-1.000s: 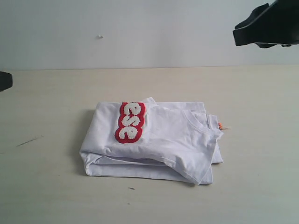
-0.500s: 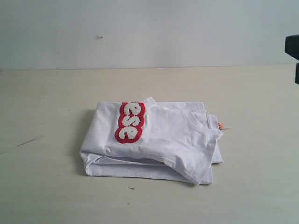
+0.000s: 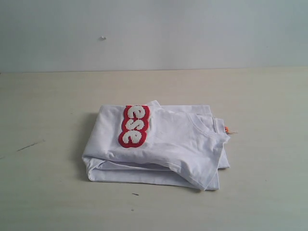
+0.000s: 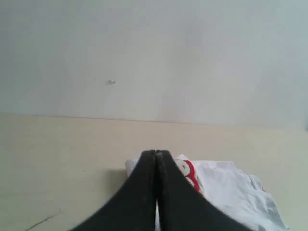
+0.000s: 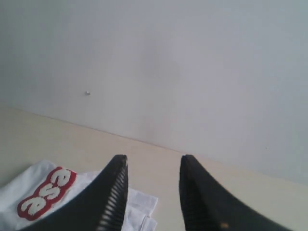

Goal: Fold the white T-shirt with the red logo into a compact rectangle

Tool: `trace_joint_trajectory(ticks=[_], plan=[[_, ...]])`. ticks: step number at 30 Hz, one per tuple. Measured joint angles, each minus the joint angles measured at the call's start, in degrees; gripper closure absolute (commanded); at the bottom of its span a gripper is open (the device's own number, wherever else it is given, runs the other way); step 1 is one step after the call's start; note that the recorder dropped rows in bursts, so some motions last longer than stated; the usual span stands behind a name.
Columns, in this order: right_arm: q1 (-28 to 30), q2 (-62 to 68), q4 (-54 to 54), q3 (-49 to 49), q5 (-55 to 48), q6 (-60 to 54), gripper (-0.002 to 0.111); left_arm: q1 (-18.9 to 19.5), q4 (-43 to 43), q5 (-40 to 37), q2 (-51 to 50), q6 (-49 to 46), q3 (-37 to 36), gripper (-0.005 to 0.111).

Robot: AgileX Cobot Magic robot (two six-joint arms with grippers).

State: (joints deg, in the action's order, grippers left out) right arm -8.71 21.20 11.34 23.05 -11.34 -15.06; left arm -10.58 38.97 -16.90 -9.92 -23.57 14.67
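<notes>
The white T-shirt (image 3: 163, 144) lies folded into a thick rectangle in the middle of the table, its ribbed collar toward the right and a small orange tag (image 3: 227, 130) poking out. The red logo (image 3: 134, 125) shows on top, left of centre. Neither gripper appears in the exterior view. In the left wrist view my left gripper (image 4: 156, 153) is shut, empty, raised off the shirt (image 4: 231, 192), with the logo (image 4: 188, 174) just behind its tips. My right gripper (image 5: 154, 163) stands open with nothing between its fingers, above the table beside the shirt (image 5: 139, 202) and the logo (image 5: 47, 192).
The pale wooden table (image 3: 57, 96) extends all round the shirt. A plain white wall (image 3: 154, 33) rises behind its far edge. A dark scratch (image 3: 30, 145) marks the tabletop at the left.
Both arms have withdrawn out of the exterior view, the left first, then the right. The left gripper has shut. The shirt has not moved.
</notes>
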Motion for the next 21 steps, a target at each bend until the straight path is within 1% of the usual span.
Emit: trace_joint_trajectory(ticks=[8,11,12,14,18,21], plan=[[0.0,-10.9,0.4,-2.0,-4.3,0.0,0.072,0.0,0.2,-3.2,7.4,-1.3,0.0,0.107],[0.0,-13.9,0.4,-3.1,-8.4,0.0,0.072,0.0,0.2,-3.6,9.4,-1.4,0.0,0.107],[0.0,-15.2,0.5,-3.4,-11.7,0.0,0.072,0.0,0.2,-3.9,9.6,-1.5,0.0,0.107],[0.0,-16.4,0.6,-3.4,-14.9,0.0,0.072,0.0,0.5,-4.6,9.6,-1.5,0.0,0.107],[0.0,-16.6,0.6,-3.4,-15.9,0.1,0.072,0.0,0.6,-7.6,9.6,-1.5,0.0,0.107],[0.0,-16.6,0.6,-3.4,-15.9,0.1,0.072,0.0,0.6,-8.0,9.6,-1.5,0.0,0.107]])
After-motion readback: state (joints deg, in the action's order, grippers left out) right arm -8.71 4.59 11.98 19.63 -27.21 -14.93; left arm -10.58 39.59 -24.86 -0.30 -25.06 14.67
